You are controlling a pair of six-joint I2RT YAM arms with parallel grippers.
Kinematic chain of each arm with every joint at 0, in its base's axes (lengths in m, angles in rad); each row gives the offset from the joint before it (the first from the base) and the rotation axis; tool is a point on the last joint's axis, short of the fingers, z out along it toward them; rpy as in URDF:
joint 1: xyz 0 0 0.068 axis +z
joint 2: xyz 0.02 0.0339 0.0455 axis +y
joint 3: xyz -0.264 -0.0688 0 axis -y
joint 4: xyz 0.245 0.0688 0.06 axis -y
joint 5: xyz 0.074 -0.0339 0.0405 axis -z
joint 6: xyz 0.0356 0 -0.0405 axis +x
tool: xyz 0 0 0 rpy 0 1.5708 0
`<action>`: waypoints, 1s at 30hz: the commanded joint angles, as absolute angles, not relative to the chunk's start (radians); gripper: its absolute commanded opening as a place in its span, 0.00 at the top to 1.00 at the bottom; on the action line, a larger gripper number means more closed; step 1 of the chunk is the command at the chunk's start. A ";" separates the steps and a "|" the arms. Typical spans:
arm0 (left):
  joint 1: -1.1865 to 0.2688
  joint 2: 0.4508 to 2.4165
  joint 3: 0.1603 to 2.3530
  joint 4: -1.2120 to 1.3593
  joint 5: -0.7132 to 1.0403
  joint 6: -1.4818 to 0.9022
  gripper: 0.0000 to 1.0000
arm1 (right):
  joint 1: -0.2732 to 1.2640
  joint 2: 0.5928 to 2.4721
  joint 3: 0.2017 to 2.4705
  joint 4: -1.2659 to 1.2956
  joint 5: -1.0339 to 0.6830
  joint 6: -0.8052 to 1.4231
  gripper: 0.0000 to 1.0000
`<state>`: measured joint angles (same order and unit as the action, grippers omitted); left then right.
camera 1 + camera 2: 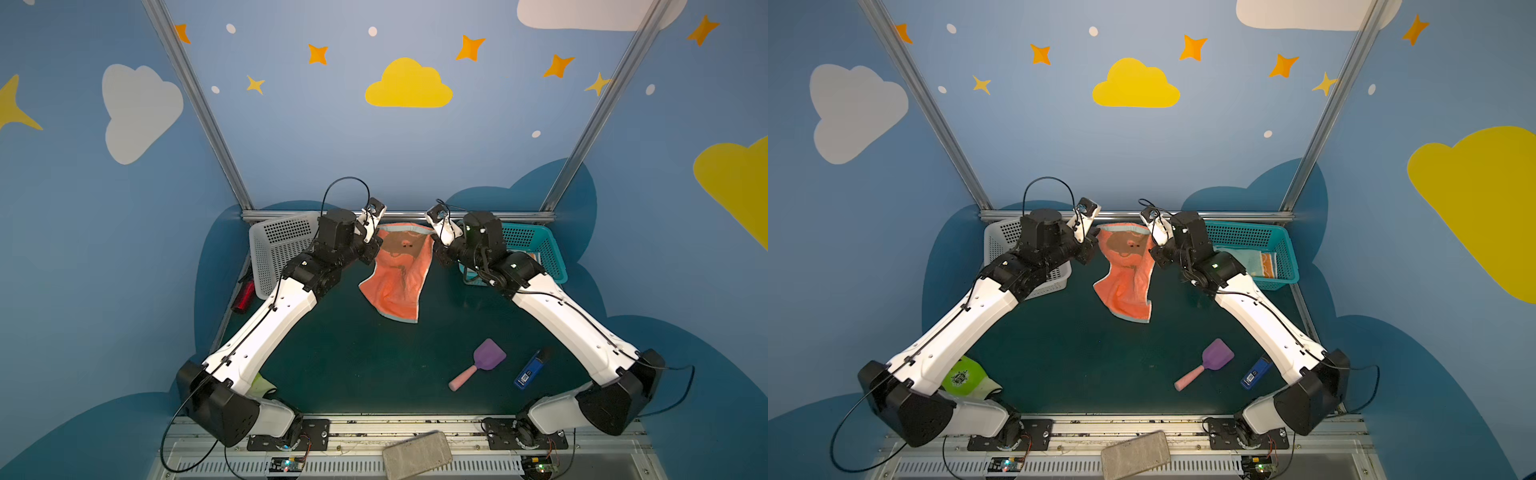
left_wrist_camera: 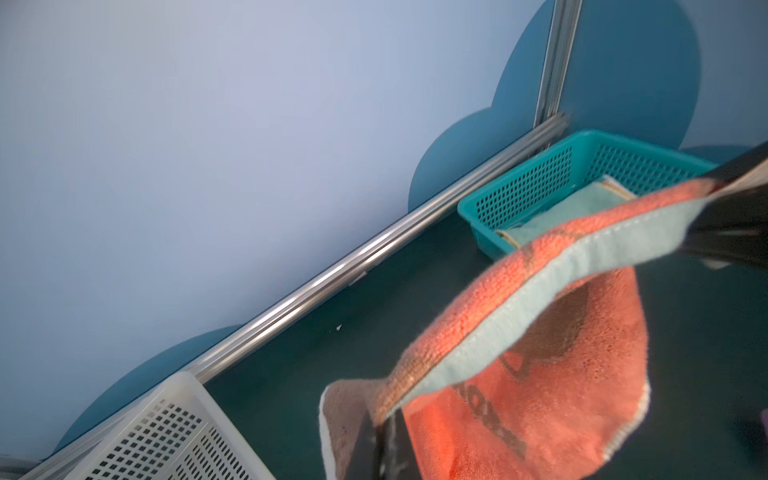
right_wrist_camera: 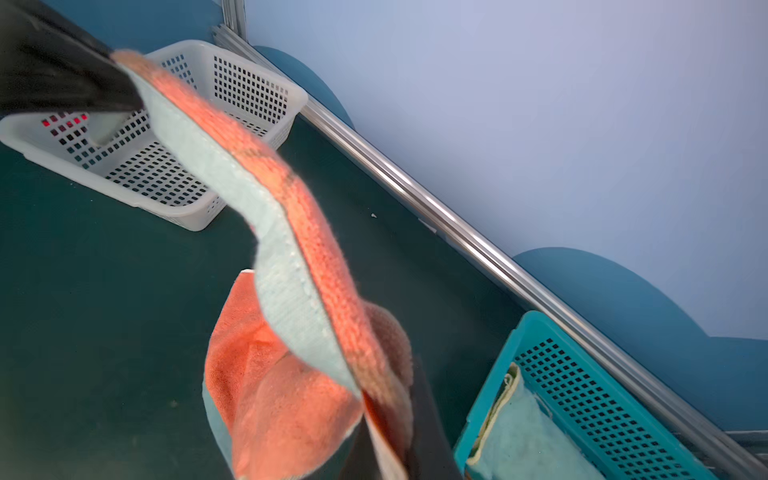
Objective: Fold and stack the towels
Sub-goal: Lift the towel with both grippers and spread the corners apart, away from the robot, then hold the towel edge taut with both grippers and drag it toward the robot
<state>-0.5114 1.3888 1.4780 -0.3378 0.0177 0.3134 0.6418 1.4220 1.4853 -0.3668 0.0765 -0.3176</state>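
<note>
1. Towel, orange with a pale blue hem and a brown print: hung by its upper edge between both arms, over the back of the tabletop. It is unfolded and sags in the middle. Whether its lower edge touches the surface cannot be told.
2. Left end effector: clamped on one top corner.
3. Right end effector: clamped on the other top corner.
4. Folded towel, pale blue: lies in the teal basket; judged to be the start of the stack.
5. White basket: no towel seen inside, so the orange one is probably the last, with folding and stacking still to do.
6. Tabletop, dark green: purple scoop, blue gadget, green glove.
7. Room: blue walls with painted clouds and stars, aluminium frame.
</note>
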 commanded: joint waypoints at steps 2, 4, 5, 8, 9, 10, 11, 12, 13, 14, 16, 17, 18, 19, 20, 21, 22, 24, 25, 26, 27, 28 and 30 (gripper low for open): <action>-0.535 1.306 1.529 -0.458 0.053 0.236 0.96 | 0.636 1.303 1.462 -0.317 -0.018 -0.381 1.00; -0.546 1.251 1.531 -0.487 0.060 0.212 0.96 | 0.636 1.260 1.464 -0.338 -0.051 -0.387 1.00; -0.550 1.228 1.531 -0.504 0.069 0.202 0.96 | 0.636 1.243 1.463 -0.346 -0.076 -0.391 1.00; -0.556 1.155 1.531 -0.557 0.101 0.155 0.96 | 0.644 1.181 1.442 -0.366 -0.161 -0.406 1.00; -0.560 1.131 1.531 -0.575 0.118 0.139 0.96 | 0.649 1.162 1.433 -0.374 -0.190 -0.409 1.00; -0.563 1.107 1.528 -0.587 0.129 0.121 0.96 | 0.657 1.143 1.426 -0.382 -0.212 -0.415 1.00; -0.564 1.088 1.524 -0.593 0.137 0.106 0.96 | 0.665 1.129 1.419 -0.389 -0.227 -0.417 1.00; -0.567 1.063 1.518 -0.600 0.144 0.089 0.96 | 0.672 1.113 1.412 -0.393 -0.247 -0.418 1.00; -0.568 1.039 1.512 -0.603 0.142 0.069 0.96 | 0.681 1.095 1.404 -0.396 -0.262 -0.417 1.00; -0.569 1.019 1.504 -0.605 0.141 0.050 0.96 | 0.690 1.082 1.396 -0.397 -0.270 -0.413 1.00; -0.571 0.974 1.487 -0.607 0.148 0.019 0.96 | 0.709 1.054 1.378 -0.392 -0.285 -0.406 1.00; -0.570 0.956 1.480 -0.604 0.148 0.006 0.96 | 0.716 1.043 1.370 -0.388 -0.287 -0.402 1.00; -0.571 0.937 1.472 -0.597 0.152 -0.008 0.96 | 0.724 1.033 1.364 -0.380 -0.290 -0.400 1.00; -0.571 0.923 1.468 -0.594 0.167 -0.012 0.96 | 0.729 1.026 1.358 -0.373 -0.291 -0.396 1.00; -0.571 0.914 1.464 -0.588 0.178 -0.011 0.96 | 0.732 1.021 1.351 -0.362 -0.287 -0.392 1.00; -0.569 0.907 1.460 -0.583 0.181 -0.012 0.96 | 0.733 1.016 1.343 -0.348 -0.279 -0.383 1.00; -0.571 0.909 1.458 -0.580 0.178 -0.012 0.96 | 0.733 1.016 1.336 -0.336 -0.269 -0.375 1.00; -0.571 0.932 1.461 -0.588 0.148 -0.009 0.96 | 0.731 1.025 1.326 -0.322 -0.243 -0.370 1.00; -0.571 0.946 1.463 -0.592 0.128 -0.007 0.96 | 0.730 1.033 1.320 -0.312 -0.225 -0.369 1.00; -0.570 0.966 1.466 -0.595 0.101 -0.005 0.96 | 0.727 1.043 1.312 -0.298 -0.205 -0.368 1.00; -0.570 0.987 1.467 -0.591 0.071 -0.001 0.96 | 0.719 1.056 1.306 -0.288 -0.191 -0.370 1.00; -0.571 1.008 1.468 -0.586 0.046 0.008 0.96 | 0.707 1.070 1.306 -0.284 -0.189 -0.368 1.00; -0.568 1.060 1.468 -0.565 -0.018 0.033 0.96 | 0.678 1.109 1.309 -0.270 -0.187 -0.359 1.00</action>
